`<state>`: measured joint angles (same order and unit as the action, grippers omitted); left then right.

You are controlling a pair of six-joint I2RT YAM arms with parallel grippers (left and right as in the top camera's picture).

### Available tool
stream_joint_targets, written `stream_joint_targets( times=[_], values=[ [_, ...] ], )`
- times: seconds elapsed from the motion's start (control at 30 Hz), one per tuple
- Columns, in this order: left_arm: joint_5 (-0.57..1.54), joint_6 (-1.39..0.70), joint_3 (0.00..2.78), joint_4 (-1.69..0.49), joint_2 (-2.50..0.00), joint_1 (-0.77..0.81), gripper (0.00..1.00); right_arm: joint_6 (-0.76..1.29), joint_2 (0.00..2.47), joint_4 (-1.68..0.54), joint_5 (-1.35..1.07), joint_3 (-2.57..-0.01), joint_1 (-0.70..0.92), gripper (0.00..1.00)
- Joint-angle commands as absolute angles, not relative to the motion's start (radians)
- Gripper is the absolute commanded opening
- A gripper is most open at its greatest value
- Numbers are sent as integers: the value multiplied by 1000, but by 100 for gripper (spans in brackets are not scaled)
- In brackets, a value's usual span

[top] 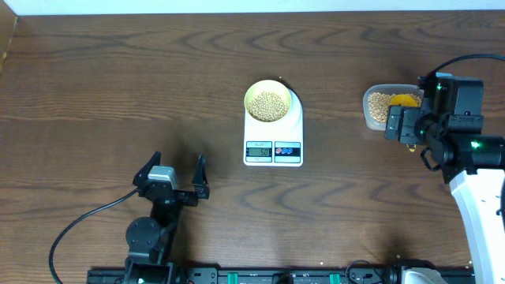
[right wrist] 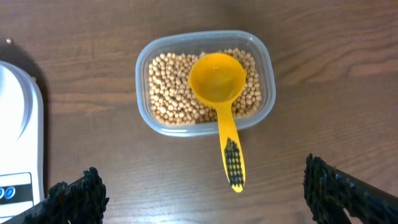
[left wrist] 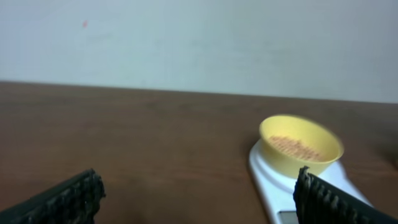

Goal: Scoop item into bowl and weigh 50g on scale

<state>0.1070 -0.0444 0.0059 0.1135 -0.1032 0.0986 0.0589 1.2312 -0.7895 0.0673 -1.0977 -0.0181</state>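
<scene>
While the left gripper (top: 177,162) hangs w/ jaws wide apart, beans (top: 268,105) fill a yellow bowl (top: 248,101) on the scale (top: 260,136) at ctr; right gripper (top: 401,125), jaws apart, hovers over a bean tub (right wrist: 142,68) w/ scoop (right wrist: 217,81) inside.

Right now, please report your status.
Left gripper open, right gripper open, both empty. Bowl with beans on scale. Scoop lies in tub. Nothing blocking.

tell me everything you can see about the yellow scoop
The scoop is glossy yellow-orange plastic, with a round empty cup and a straight handle that has a dark ribbed patch near its end. It lies cup-up on the beans in the clear tub, handle sticking out over the tub's rim. Nothing else touches it.
</scene>
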Motion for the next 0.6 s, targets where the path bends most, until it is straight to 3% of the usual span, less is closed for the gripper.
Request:
stream_joint_targets(
  times=[0.0,0.1,0.57],
  values=[
    [121,-50,4,29,-39,64,100,47,1225,-791,75,-1107,-13,99],
    [120,-65,4,-66,-4,42,100,47,1225,-790,75,-1107,-13,99],
    [109,-15,4,-64,-7,34,100,47,1225,-791,75,-1107,-13,99]
  ],
)
